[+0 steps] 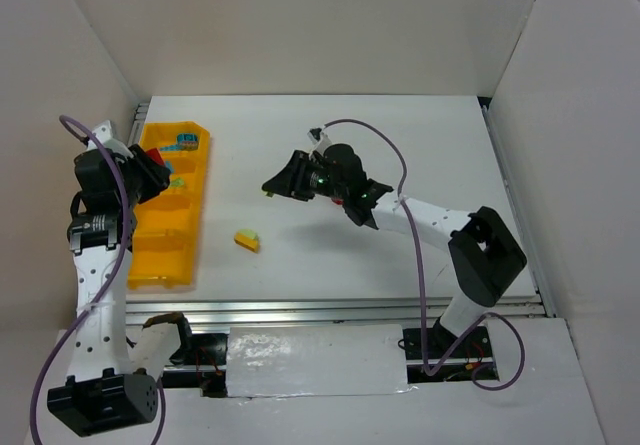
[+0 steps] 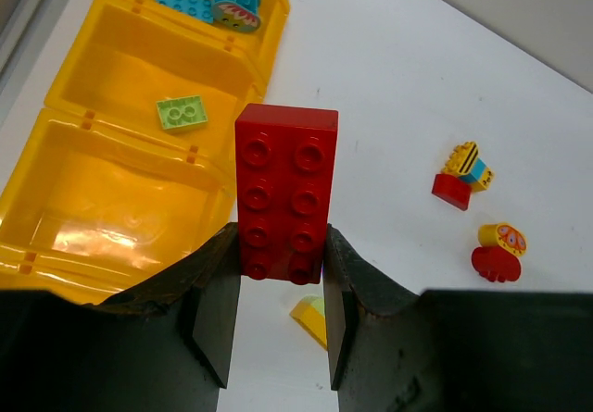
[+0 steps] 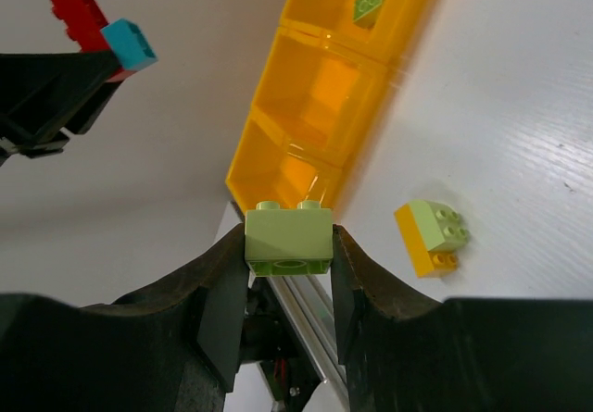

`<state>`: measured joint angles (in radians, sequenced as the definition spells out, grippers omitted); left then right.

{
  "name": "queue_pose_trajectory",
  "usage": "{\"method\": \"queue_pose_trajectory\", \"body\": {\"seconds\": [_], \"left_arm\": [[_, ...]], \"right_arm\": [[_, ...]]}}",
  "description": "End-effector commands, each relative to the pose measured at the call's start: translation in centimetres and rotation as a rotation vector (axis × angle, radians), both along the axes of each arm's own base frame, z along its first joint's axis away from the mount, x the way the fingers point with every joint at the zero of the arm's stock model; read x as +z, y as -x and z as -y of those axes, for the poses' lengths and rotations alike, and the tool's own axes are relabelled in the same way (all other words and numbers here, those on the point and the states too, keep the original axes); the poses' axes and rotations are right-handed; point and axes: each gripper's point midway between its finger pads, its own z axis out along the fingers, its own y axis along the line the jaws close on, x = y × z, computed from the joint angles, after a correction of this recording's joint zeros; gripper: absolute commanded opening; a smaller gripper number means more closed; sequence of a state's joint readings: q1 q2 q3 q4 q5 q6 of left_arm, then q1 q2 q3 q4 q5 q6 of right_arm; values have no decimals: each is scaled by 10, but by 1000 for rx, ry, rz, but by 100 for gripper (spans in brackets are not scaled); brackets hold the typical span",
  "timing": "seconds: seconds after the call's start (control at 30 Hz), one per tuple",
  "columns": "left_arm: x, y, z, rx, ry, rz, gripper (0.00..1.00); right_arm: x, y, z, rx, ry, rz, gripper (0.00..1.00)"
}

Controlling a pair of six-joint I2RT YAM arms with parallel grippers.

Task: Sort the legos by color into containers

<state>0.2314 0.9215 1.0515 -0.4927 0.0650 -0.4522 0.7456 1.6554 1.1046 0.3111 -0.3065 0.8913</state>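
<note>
My left gripper (image 1: 152, 177) (image 2: 281, 250) is shut on a long red lego (image 2: 285, 185) and holds it over the far half of the yellow-orange tray (image 1: 165, 250) (image 2: 111, 208). In the right wrist view a teal piece (image 3: 130, 43) shows on that red lego (image 3: 79, 14). My right gripper (image 1: 272, 187) (image 3: 288, 250) is shut on a pale green lego (image 3: 288, 236) above mid table. Teal legos (image 2: 218, 3) lie in the tray's far compartment, and a pale green plate (image 2: 181, 112) (image 3: 369, 3) in the one beside it. A yellow and green clump (image 1: 246, 239) (image 3: 431, 234) lies on the table.
Two small clumps lie on the table: a red, yellow and teal one (image 2: 461, 176) and a yellow and red one (image 2: 498, 250). In the top view the right arm mostly hides them. White walls enclose the table, and a metal rail (image 1: 350, 310) runs along its near edge.
</note>
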Motion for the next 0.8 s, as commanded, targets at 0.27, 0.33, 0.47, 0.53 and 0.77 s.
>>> {"method": "queue_pose_trajectory", "body": {"seconds": [0.27, 0.33, 0.47, 0.53, 0.77], "left_arm": [[33, -9, 27, -151, 37, 152, 0], [34, -9, 31, -168, 51, 162, 0], [58, -8, 43, -238, 65, 226, 0], [74, -6, 51, -279, 72, 261, 0], [121, 11, 75, -405, 74, 361, 0]], "right_arm": [[76, 42, 22, 105, -109, 224, 0], [86, 49, 27, 119, -104, 267, 0], [75, 44, 21, 123, -91, 247, 0], [64, 40, 9, 139, -106, 203, 0], [43, 34, -41, 131, -133, 94, 0]]}}
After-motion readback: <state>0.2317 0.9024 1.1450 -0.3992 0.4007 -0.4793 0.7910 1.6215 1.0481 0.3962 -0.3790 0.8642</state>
